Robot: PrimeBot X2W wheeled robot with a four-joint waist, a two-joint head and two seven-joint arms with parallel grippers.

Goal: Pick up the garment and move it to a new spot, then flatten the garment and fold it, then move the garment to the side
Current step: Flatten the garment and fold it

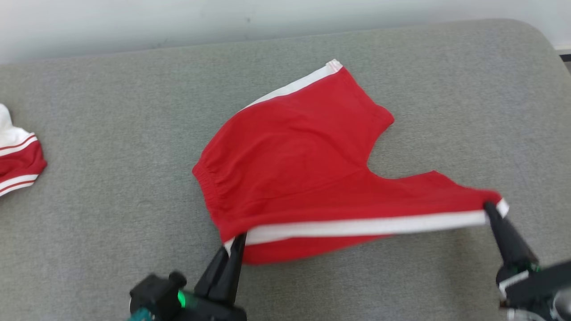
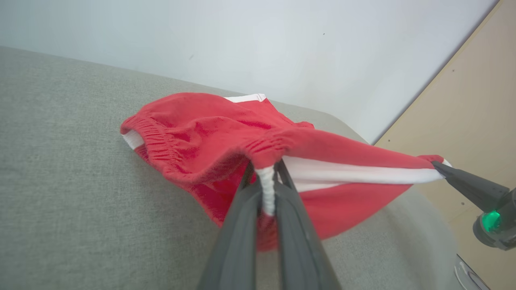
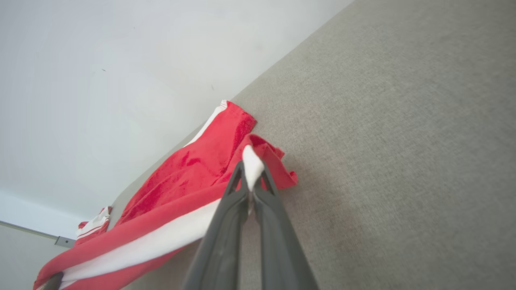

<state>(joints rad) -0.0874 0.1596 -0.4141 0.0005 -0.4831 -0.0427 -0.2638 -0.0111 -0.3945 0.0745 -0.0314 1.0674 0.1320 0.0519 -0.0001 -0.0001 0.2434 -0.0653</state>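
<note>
red shorts [image 1: 290, 160] held taut, left tool [image 1: 238, 240] pinching waistband [image 2: 264, 147], right tool [image 1: 489, 208] pinching hem [image 3: 252, 165]

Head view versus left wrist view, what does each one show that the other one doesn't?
Head view: a second red and white garment on the cushion, far left. Left wrist view: a tan panel beyond the cushion's end. Both: the red shorts, their white stripe stretched between the shut left fingers and right fingers.
</note>
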